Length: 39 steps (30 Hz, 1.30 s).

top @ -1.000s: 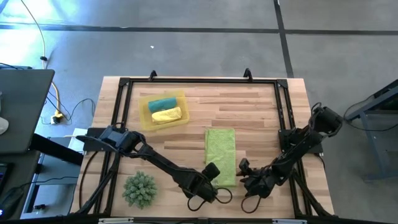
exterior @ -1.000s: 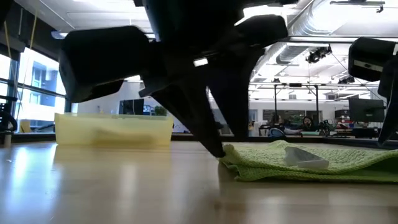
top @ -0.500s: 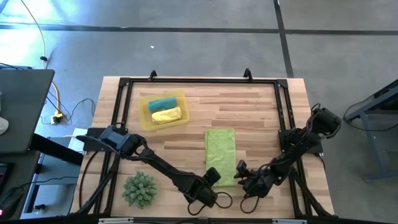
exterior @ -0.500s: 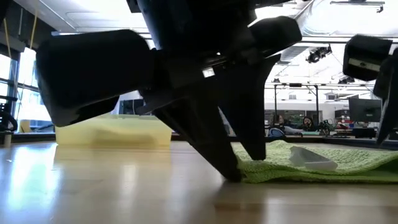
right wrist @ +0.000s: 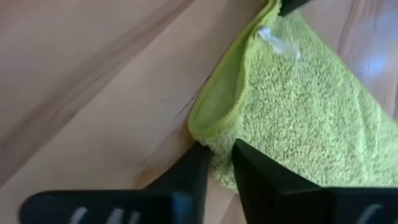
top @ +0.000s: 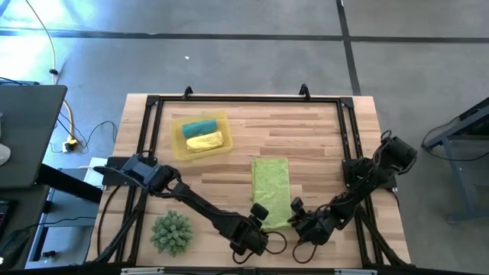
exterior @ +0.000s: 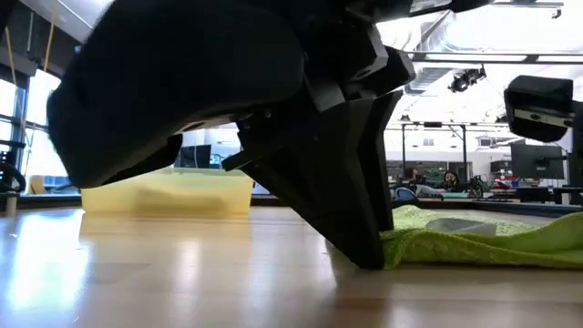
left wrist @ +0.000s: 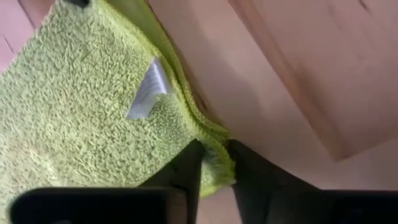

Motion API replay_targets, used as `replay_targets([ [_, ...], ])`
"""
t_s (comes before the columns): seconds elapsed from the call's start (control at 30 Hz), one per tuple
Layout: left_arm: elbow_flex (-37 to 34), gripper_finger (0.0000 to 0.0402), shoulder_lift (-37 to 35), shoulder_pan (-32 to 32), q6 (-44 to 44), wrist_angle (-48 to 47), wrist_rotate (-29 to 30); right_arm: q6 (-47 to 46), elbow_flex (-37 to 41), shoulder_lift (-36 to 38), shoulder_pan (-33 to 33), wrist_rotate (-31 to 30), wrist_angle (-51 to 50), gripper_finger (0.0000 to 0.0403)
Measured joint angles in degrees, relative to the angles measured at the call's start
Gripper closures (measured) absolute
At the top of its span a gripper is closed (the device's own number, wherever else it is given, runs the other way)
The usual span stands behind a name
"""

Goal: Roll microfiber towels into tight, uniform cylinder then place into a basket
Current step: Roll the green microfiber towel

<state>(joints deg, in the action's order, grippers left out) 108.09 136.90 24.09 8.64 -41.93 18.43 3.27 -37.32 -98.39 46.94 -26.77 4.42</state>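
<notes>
The lime green towel [top: 271, 187] lies folded in a long strip on the table, its near end toward the front edge. My left gripper [top: 262, 216] is shut on its near left corner, as the left wrist view [left wrist: 214, 168] shows. My right gripper [top: 294, 216] is shut on its near right corner, as the right wrist view [right wrist: 217, 163] shows. The teal roll [top: 199, 127] and the yellow roll [top: 205, 141] lie in the yellow basket [top: 177, 145] at the far left. My left gripper pinches the towel's near left corner [left wrist: 219, 158] between its two fingers, at the hemmed edge. The fingers slant down from the near side, with their tips at the table [exterior: 364, 257]. The towel lies on the table, slightly bunched at the hold. My right gripper pinches the towel's near right corner [right wrist: 217, 146] between its two fingers, just below a folded-over edge [right wrist: 214, 112] of more than one layer. The fingers slant down from the near side. The towel lies on the table.
A spiky green plant-like ball [top: 171, 233] sits at the near left, beside my left arm. A black frame [top: 244, 99] runs around the table. A white tag [left wrist: 146, 90] lies on the towel. Bare wood lies between the basket and the towel.
My left gripper has moved a little toward the table's near edge and my right gripper has barely moved, both at the towel's near end. The towel's near edge has bunched up and risen slightly; the rest of the towel has stayed flat.
</notes>
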Motion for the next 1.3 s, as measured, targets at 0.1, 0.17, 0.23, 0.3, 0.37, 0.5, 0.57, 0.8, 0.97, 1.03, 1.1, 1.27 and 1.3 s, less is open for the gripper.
replay_targets([
  [0.1, 0.0, 0.0371, 0.1, 0.4, -1.5, 0.0, 0.0, -2.0, 0.0, -0.1, 0.4, 0.1, -0.2, 0.0358],
  [0.17, 0.0, 0.0392, 0.1, 0.7, -3.1, 0.0, 0.0, -3.0, 0.0, -0.1, 0.7, -0.1, -0.3, 0.0376],
  [0.23, 0.0, 0.0396, 0.1, 0.7, -5.6, 0.0, -0.1, -3.8, 0.0, -0.1, 0.9, -0.2, -0.4, 0.0393],
  [0.3, 0.0, 0.0391, 0.1, 0.7, -8.1, 0.0, -0.1, -5.8, 0.0, -0.1, 0.9, -0.1, -0.5, 0.0399],
  [0.37, 0.0, 0.0389, 0.0, 0.7, -10.4, 0.0, -0.2, -8.1, 0.0, -0.1, 0.9, 0.2, -0.8, 0.0399],
  [0.5, 0.0, 0.0397, 0.0, 0.7, -16.1, 0.0, -0.7, -11.6, 0.0, 0.0, 0.8, 0.3, -1.5, 0.0401],
  [0.57, 0.0, 0.0399, -0.3, 0.6, -19.5, 0.1, -3.1, -13.4, 0.1, 0.4, 0.8, 0.6, -1.9, 0.0402],
  [0.8, 0.0, 0.0399, -2.2, -0.4, -32.7, 0.1, -7.2, -22.1, 0.2, 3.3, -0.5, 4.2, -6.5, 0.0402],
  [0.97, 0.0, 0.0399, -3.3, -1.0, -39.5, 0.0, -8.2, -26.9, 0.2, 4.3, -1.7, 7.8, -6.8, 0.0403],
  [1.03, 0.0, 0.0399, -3.3, -1.5, -42.1, 0.0, -9.3, -28.2, 0.2, 4.8, -1.9, 8.7, -7.0, 0.0403],
  [1.1, 0.0, 0.0399, -3.4, -1.9, -45.0, 0.0, -11.4, -29.9, 0.3, 5.8, -2.2, 9.6, -7.0, 0.0403],
  [1.27, 0.0, 0.0399, -3.4, -2.2, -50.2, 0.1, -15.5, -38.8, 0.3, 10.2, -3.8, 12.3, -6.4, 0.0403],
  [1.3, 0.0, 0.0399, -3.5, -2.1, -50.5, 0.1, -15.7, -41.1, 0.3, 11.0, -4.3, 12.9, -5.9, 0.0403],
])
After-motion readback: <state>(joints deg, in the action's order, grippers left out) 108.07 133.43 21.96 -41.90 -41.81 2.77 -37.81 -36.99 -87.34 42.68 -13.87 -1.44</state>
